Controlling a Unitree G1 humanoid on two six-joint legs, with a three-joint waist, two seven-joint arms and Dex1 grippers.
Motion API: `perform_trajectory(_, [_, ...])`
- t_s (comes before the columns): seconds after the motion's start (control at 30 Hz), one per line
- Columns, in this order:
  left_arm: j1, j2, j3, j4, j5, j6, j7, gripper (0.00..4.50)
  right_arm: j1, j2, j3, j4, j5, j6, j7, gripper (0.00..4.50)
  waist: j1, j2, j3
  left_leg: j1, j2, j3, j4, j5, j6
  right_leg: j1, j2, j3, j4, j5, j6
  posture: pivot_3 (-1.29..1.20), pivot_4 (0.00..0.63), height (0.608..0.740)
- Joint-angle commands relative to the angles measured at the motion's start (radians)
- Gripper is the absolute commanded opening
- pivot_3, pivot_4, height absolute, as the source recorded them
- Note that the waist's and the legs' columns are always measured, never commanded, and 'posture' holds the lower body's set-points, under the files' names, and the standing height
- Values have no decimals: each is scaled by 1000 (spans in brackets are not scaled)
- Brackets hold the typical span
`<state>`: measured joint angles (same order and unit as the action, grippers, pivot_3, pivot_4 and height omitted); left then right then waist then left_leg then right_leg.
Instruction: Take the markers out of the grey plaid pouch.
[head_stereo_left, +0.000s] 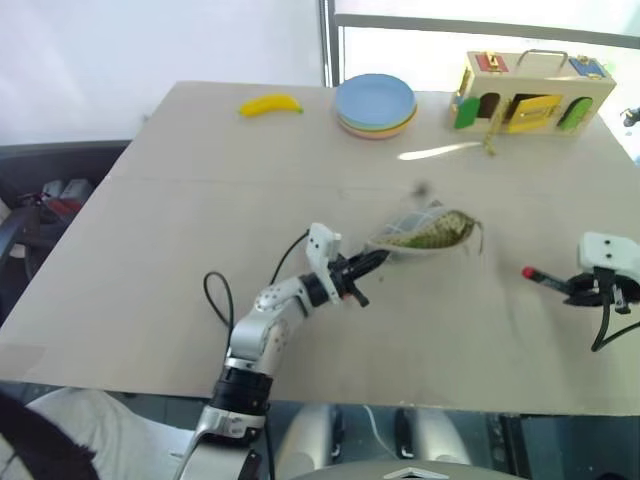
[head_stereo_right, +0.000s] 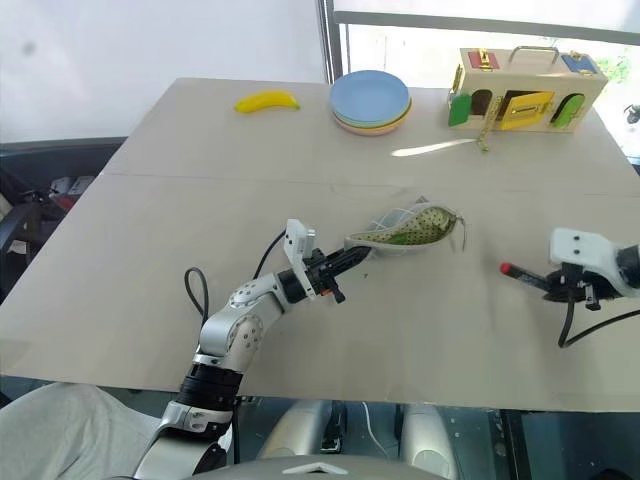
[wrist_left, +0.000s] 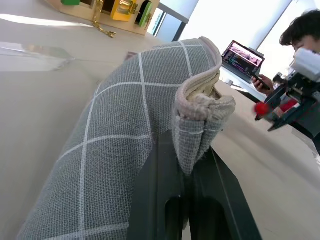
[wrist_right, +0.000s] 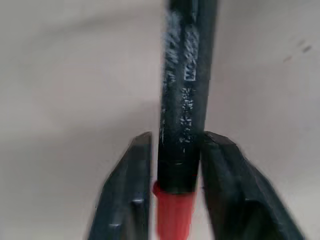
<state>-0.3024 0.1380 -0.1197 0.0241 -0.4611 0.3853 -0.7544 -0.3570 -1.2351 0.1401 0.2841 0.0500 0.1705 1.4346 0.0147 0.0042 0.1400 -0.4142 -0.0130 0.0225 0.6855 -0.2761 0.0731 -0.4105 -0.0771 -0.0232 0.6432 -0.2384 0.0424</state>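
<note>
**Black marker out, release under way at table's right side**

The left gripper (head_stereo_left: 372, 262) is clamped on the grey plaid pouch (head_stereo_left: 425, 233), lifting its mouth edge. The black marker (wrist_right: 184, 95) sits between the right gripper (head_stereo_right: 560, 283) fingers; contact cannot be confirmed. Advice: set it flat, well clear of the pouch, before parting fully. The green highlighter is unseen, presumably inside.

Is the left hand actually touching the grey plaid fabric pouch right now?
Touching. In the left wrist view, the left hand has its two black fingers shut on a fold of the grey plaid fabric pouch.
</note>
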Motion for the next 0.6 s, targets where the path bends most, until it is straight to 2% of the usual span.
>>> perform_trajectory(0.03, [-2, -3, -10, -40, -3, -4, -6, 0, -1, -28, -22, 1, -28, -25, -6, 3380, 0, 0, 0, 0, 0, 0, 0, 0, 0, 0, 0, 0, 0, 0, 0, 0, 150, 740])
perform_trajectory(0.1, [-5, 0, -9, -37, -5, -3, -9, 0, -4, -22, -33, 9, -50, -62, -43, 4234, 1, 0, 0, 0, 0, 0, 0, 0, 0, 0, 0, 0, 0, 0, 0, 0, 150, 740])
perform_trajectory(0.13, [-6, 2, -9, -36, -6, -2, -11, 0, 1, -28, -38, -4, -45, -40, -36, 4423, 1, 0, 0, 0, 0, 0, 0, 0, 0, 0, 0, 0, 0, 0, 0, 0, 150, 740])
perform_trajectory(0.27, [-5, 13, -16, -51, -23, 24, -32, 0, 8, -36, -78, -127, 22, 75, -8, 4423, 1, 0, 0, 0, 0, 0, 0, 0, 0, 0, 1, 0, 0, 0, 0, 0, 150, 740])
perform_trajectory(0.37, [-4, 23, -12, -71, -47, 57, -50, 0, -67, 48, -125, -264, 138, 175, -39, 4423, -9, 0, 0, 0, 0, 0, 0, 0, 0, 0, 1, 1, 0, 0, 0, 0, 150, 740])
perform_trajectory(0.57, [-14, 34, -5, -101, -87, 119, -67, 0, -196, 283, -116, -424, 246, 200, -138, 4423, 5, -1, 2, 1, 2, -2, 0, 1, -2, 0, 4, 1, 1, 0, 0, 0, 150, 740])
perform_trajectory(0.6, [-16, 32, 0, -101, -93, 126, -65, 0, -200, 305, -112, -432, 253, 206, -146, 4193, 10, -2, 2, 0, 2, -3, 0, 1, -2, 0, 4, 0, 0, 0, 0, 0, 150, 740])
